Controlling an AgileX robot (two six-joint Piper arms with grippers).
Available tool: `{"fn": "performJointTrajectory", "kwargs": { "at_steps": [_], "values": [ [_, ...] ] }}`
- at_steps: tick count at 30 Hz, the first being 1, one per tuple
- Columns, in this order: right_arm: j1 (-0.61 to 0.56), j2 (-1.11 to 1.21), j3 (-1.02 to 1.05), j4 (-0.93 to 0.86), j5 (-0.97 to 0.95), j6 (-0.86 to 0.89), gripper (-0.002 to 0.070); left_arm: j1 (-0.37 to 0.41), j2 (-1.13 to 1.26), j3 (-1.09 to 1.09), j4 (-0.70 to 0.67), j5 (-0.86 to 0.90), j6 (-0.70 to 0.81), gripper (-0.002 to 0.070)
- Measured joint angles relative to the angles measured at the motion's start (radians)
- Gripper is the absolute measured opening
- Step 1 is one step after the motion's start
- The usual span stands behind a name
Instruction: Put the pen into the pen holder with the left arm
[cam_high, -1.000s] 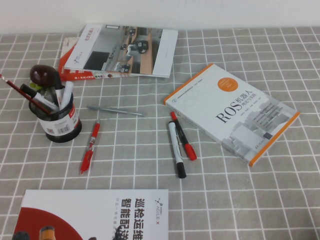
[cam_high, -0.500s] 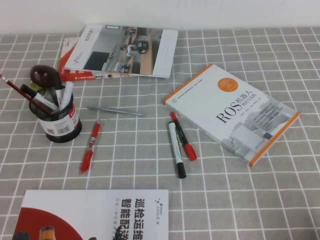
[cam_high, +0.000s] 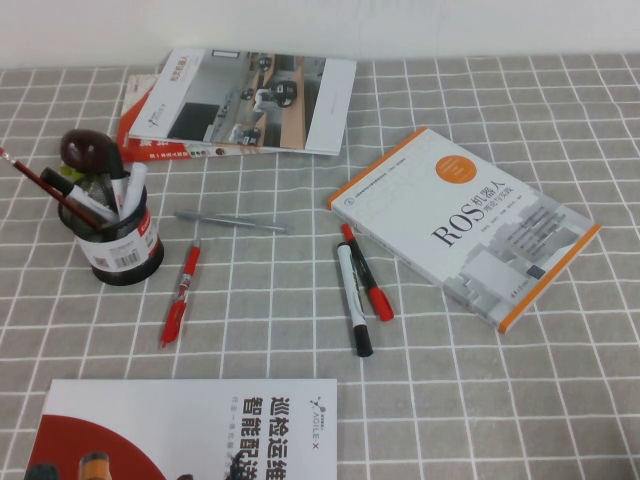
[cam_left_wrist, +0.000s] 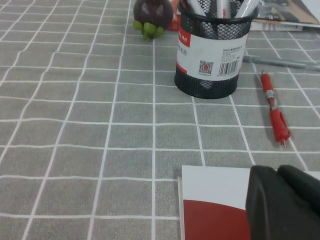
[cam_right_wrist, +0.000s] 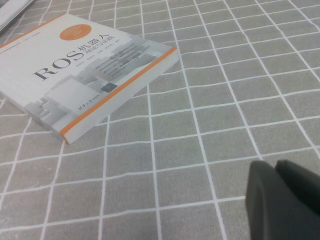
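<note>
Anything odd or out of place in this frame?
A dark purple mangosteen sits behind the black mesh pen holder, odd among stationery. The thin dark red pen already leans in it. Left gripper and right gripper rest shut.

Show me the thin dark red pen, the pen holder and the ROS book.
pen (cam_high: 45, 190), high view, on its shaft leaning out of the cup.
pen holder (cam_left_wrist: 215, 55), left wrist view, on its white label.
ROS book (cam_high: 470, 225), high view, on the cover's title.
</note>
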Motion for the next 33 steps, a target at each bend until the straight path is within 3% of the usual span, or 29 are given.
{"fn": "performJointTrajectory", "kwargs": {
  "at_steps": [15, 33],
  "values": [
    [0.0, 0.0, 0.0, 0.0, 0.0, 0.0, -0.0015, 0.0, 0.0, 0.0, -0.155, 0.004, 0.206, -0.0003],
    [0.0, 0.0, 0.0, 0.0, 0.0, 0.0, -0.0015, 0.0, 0.0, 0.0, -0.167, 0.004, 0.214, -0.0003]
  ]
}}
